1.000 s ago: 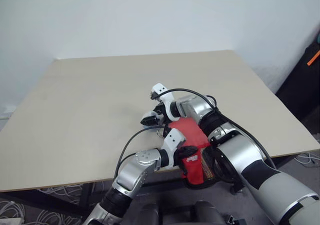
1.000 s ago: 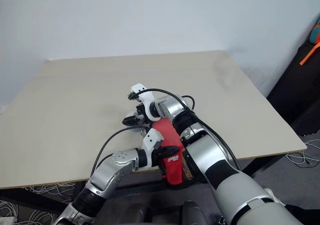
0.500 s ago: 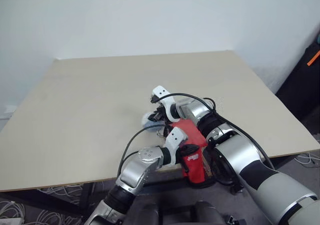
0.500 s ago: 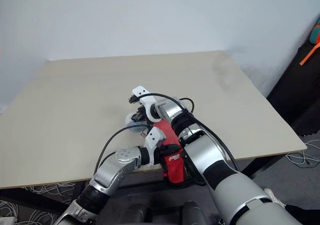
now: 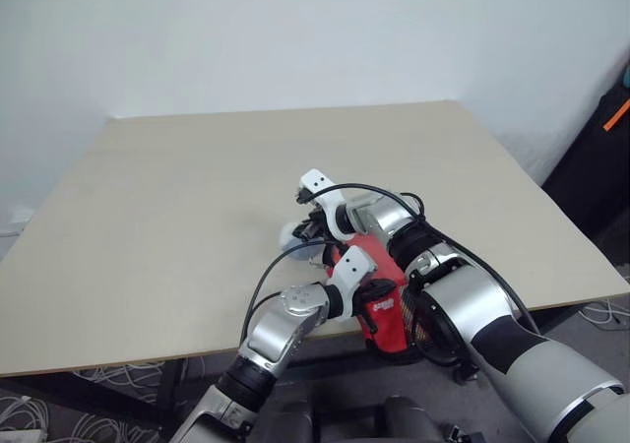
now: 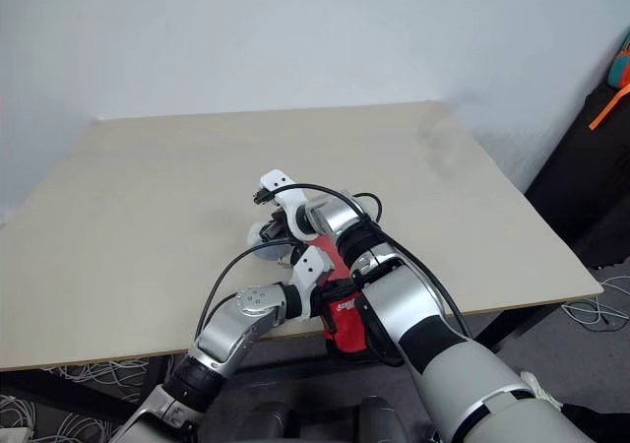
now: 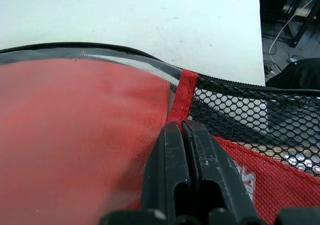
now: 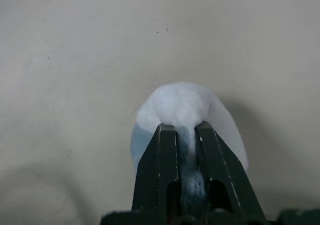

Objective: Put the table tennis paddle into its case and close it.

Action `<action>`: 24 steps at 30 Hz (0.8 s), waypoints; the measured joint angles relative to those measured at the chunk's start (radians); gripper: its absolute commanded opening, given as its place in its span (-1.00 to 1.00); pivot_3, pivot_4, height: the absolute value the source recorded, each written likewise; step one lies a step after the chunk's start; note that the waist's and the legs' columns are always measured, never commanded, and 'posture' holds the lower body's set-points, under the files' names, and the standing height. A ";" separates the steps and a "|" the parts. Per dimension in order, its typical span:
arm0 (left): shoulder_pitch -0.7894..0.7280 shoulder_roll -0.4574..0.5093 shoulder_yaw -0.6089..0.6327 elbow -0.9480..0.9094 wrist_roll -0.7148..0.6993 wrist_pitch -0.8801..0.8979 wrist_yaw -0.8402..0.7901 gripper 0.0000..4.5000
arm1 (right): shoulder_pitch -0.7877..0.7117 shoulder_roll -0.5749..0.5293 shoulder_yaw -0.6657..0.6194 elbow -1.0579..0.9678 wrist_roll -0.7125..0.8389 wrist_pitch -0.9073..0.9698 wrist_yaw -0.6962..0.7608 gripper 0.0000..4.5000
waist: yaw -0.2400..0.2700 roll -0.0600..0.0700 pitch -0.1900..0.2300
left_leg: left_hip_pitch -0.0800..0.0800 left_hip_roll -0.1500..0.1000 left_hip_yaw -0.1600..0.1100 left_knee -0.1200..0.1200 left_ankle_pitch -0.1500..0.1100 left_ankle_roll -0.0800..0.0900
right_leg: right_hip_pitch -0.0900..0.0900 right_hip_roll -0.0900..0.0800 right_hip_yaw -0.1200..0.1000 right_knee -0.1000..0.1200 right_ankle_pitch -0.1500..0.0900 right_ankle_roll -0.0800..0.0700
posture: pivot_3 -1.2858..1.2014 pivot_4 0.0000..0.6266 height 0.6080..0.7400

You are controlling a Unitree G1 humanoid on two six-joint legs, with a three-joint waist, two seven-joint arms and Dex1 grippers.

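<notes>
The case (image 5: pixel 421 327) lies at the table's front edge, black mesh half (image 7: pixel 250 120) beside a clear half. Through the clear plastic shows the red face of the table tennis paddle (image 7: pixel 75 130); its handle is hidden. My left gripper (image 7: pixel 179 127) is shut on the red strip at the case's edge, also seen from above as the left gripper (image 5: pixel 369 295). Just beyond the case, my right gripper (image 8: pixel 182 127) is shut on a small white and pale-blue plush ball (image 8: pixel 185 102) that rests on the table; from above, the ball (image 5: pixel 287 234) sits at the right gripper (image 5: pixel 298 234).
The beige table (image 5: pixel 197 167) stretches wide to the left and back. Part of the case overhangs the front edge. Dark equipment (image 5: pixel 600 167) stands off the table's right side, and cables (image 5: pixel 20 413) lie on the floor.
My right gripper closed on the plush ball. The left gripper has kept its hold on the case.
</notes>
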 measured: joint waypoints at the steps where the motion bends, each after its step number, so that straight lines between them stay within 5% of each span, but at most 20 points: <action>1: 0.000 0.000 0.000 -0.001 0.003 0.000 0.000 -1.00 | -0.004 0.001 -0.012 0.006 0.000 -0.004 -0.014 -0.99 | 0.000 0.000 0.000 | 0.000 0.000 0.000 0.000 0.000 0.000 | 0.000 0.000 0.000 0.000 0.000 0.000 | 0.03 -1.00 1.00; 24: 0.039 0.051 0.020 -0.096 0.009 0.053 0.009 -1.00 | -0.093 0.045 -0.272 0.194 0.047 -0.144 -0.373 -0.99 | -0.044 0.000 0.000 | 0.000 0.002 -0.002 -0.003 0.000 0.000 | -0.001 0.002 0.000 0.000 0.000 -0.001 | 0.03 -1.00 1.00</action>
